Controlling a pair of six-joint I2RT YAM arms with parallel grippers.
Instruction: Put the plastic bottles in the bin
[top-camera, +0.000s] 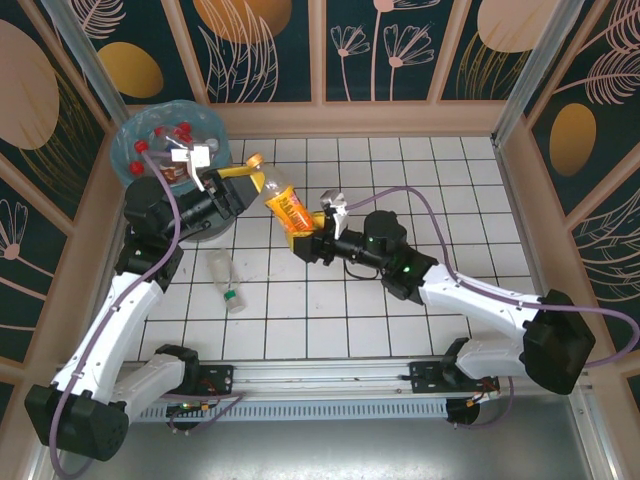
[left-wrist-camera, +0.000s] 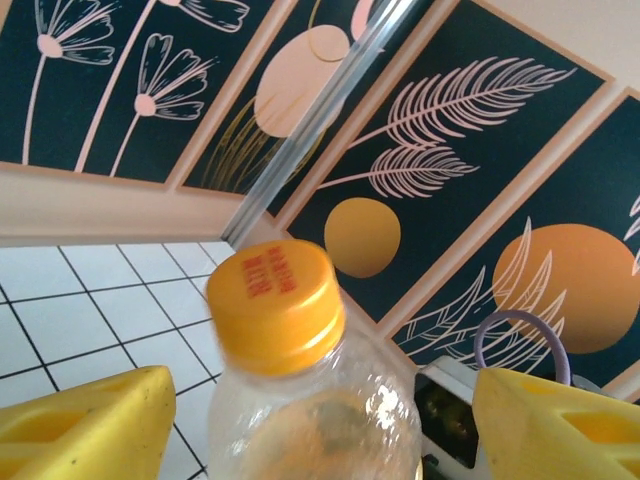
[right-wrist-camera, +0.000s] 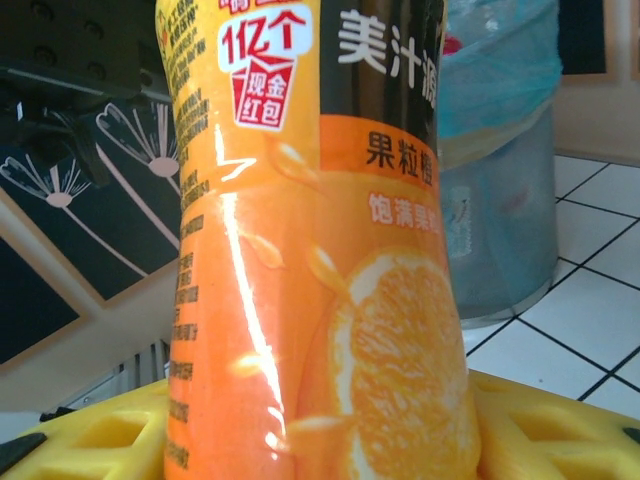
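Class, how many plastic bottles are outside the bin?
2: the orange-labelled bottle held in the right end effector; a clear bottle lying on the tiles beside the left arm. Others may be hidden.

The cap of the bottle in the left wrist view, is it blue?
No, the cap on the bottle is orange-yellow with small red letters on its top.

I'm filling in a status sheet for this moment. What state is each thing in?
orange-label bottle: capped, tilted, off the table.
right gripper: jaws shut on the orange-label bottle's lower end.
left gripper: jaws open, either side of its neck.
clear bottle: capped, lying on the table, untouched.
bin: upright, bag-lined, red-capped bottles inside.
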